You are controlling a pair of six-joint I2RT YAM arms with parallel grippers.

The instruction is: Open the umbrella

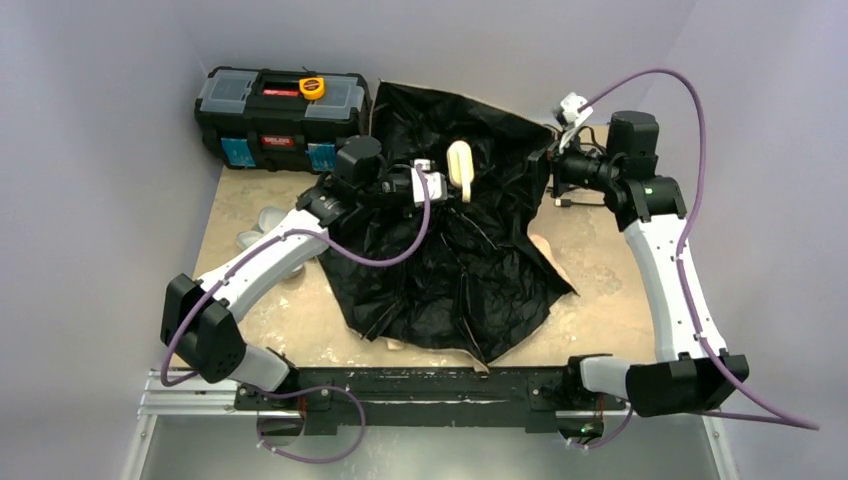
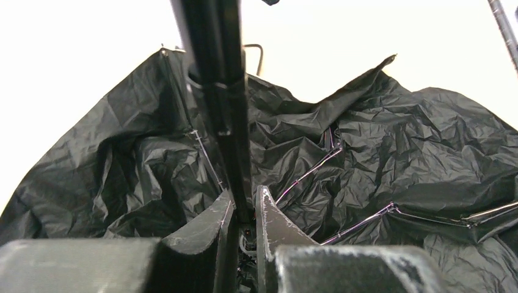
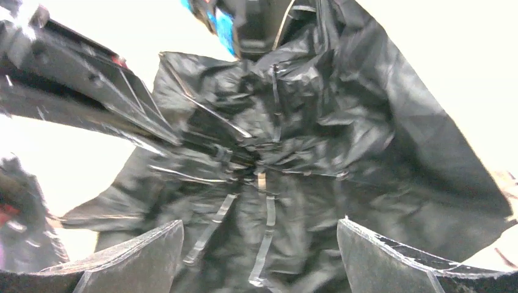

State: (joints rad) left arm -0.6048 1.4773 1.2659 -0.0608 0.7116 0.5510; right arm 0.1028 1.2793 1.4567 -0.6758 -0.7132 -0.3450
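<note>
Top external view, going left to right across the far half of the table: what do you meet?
Black toolbox → left end effector → umbrella knob → right end effector.

1. You'll see a black toolbox (image 1: 282,118) standing at the far left corner of the tan tabletop (image 1: 590,300), its lid shut, clear-topped compartments at both ends of the lid.
2. On the toolbox lid, toward its right side, sits a small round yellow item (image 1: 313,87); you can't tell exactly what it is.
3. The toolbox front carries blue panels (image 1: 237,152).
4. Nearer to you than the toolbox, apart from it, a pale grey hard-shell case (image 1: 262,228) lies open, only partly visible.
</note>
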